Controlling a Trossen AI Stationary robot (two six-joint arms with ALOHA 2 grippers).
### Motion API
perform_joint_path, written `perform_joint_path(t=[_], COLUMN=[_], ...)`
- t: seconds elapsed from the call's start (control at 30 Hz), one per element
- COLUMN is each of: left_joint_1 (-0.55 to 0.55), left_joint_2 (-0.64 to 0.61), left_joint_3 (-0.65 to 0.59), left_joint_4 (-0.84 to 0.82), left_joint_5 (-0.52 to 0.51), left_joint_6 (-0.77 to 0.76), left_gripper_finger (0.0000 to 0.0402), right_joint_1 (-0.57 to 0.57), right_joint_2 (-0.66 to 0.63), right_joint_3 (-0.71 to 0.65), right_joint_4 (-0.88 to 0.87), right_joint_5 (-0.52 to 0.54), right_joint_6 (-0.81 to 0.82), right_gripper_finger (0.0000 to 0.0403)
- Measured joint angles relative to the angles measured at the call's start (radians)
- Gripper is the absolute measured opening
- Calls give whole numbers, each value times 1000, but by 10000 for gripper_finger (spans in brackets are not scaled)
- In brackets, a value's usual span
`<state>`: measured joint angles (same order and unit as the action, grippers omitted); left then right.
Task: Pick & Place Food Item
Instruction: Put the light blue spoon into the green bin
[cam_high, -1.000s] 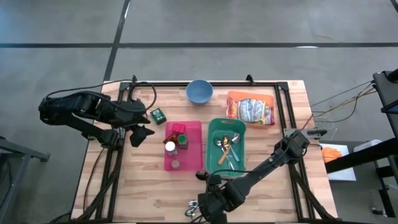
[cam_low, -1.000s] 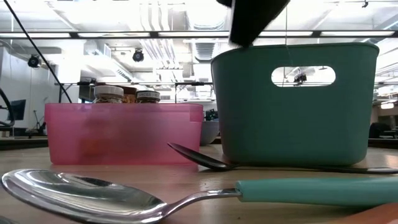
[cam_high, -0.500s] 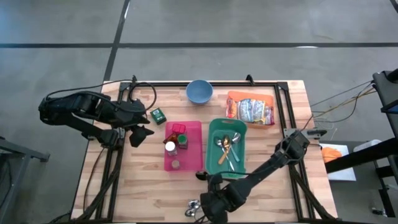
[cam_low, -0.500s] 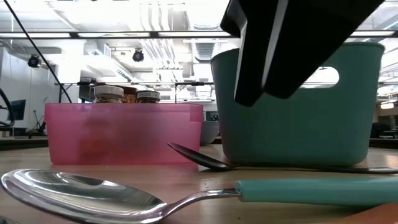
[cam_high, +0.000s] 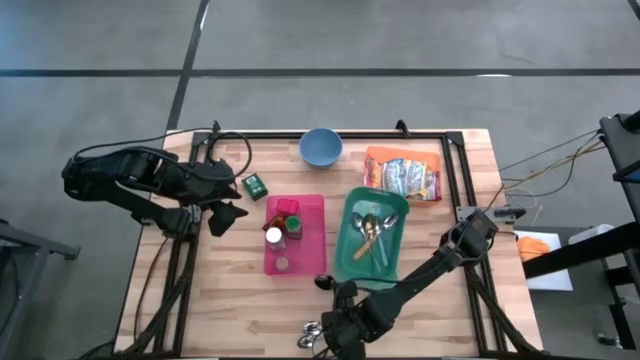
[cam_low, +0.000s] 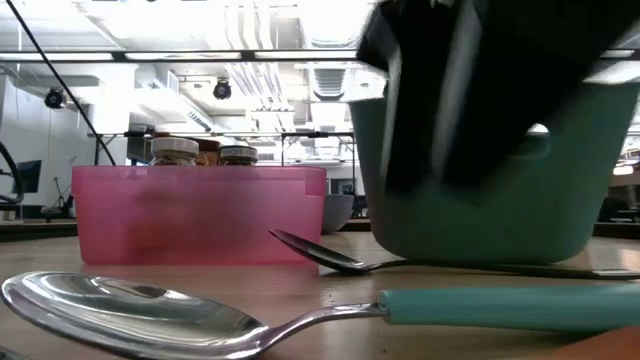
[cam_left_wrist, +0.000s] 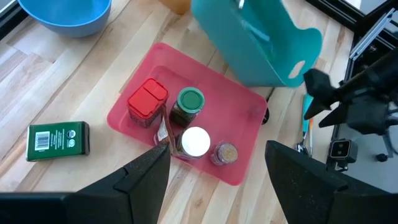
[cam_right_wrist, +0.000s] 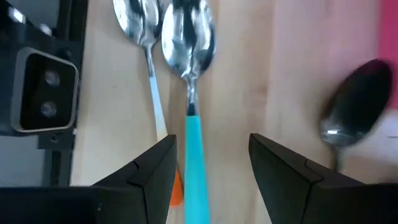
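High view: the likeliest food item is a small green box (cam_high: 255, 185) with a white label. It lies flat on the surface (cam_high: 240, 290), just beside the pink tray (cam_high: 312, 215) and near the left tool (cam_left_wrist: 214, 168). That tool hangs above it with its fingers spread and nothing between them. Shiny snack packets (cam_high: 405, 178) fill an orange tray at the far right corner.

The green bin (cam_low: 470, 225) sat square a second ago. Now we see it turned askew, and in the low view its base is tipped, with the right arm dark in front of it. The right tool (cam_right_wrist: 211, 177) has its fingers spread over a teal-handled spoon (cam_right_wrist: 189, 74) at the near edge and pinches nothing.

Count:
- One green box.
- One blue bowl (cam_high: 320, 147).
- Four jars (cam_left_wrist: 189, 106) in the pink tray.
- Three spoons loose on the surface.
- Several more spoons in the bin; we cannot tell how many.
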<state>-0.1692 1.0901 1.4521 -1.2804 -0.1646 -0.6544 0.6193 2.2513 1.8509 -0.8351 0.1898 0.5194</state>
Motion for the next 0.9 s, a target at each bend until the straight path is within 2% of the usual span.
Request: perform_joint_path(t=[0.17, 0.33, 0.47, 0.57, 0.67, 0.9], left_joint_1=[0, 1, 0, 0, 0, 0], left_joint_2=[0, 0, 0, 0, 0, 0], left_joint_3=[0, 0, 0, 0, 0, 0], left_joint_4=[2, 4, 4, 4, 4, 4], left_joint_5=[0, 0, 0, 0, 0, 0], left_joint_6=[0, 0, 0, 0, 1, 2], left_gripper_finger=[262, 262, 262, 262, 262, 262], right_joint_1=[-1, 0, 6, 18, 42, 68], right_joint_2=[-5, -5, -7, -13, -14, -13], right_joint_3=[84, 106, 119, 126, 127, 121], right_joint_4=[-131, -174, -229, -221, -209, -136], right_joint_5=[16, 19, 52, 49, 46, 46], right_joint_6=[-20, -18, 106, 136, 151, 119], right_gripper_finger=[198, 198, 198, 196, 177, 107])
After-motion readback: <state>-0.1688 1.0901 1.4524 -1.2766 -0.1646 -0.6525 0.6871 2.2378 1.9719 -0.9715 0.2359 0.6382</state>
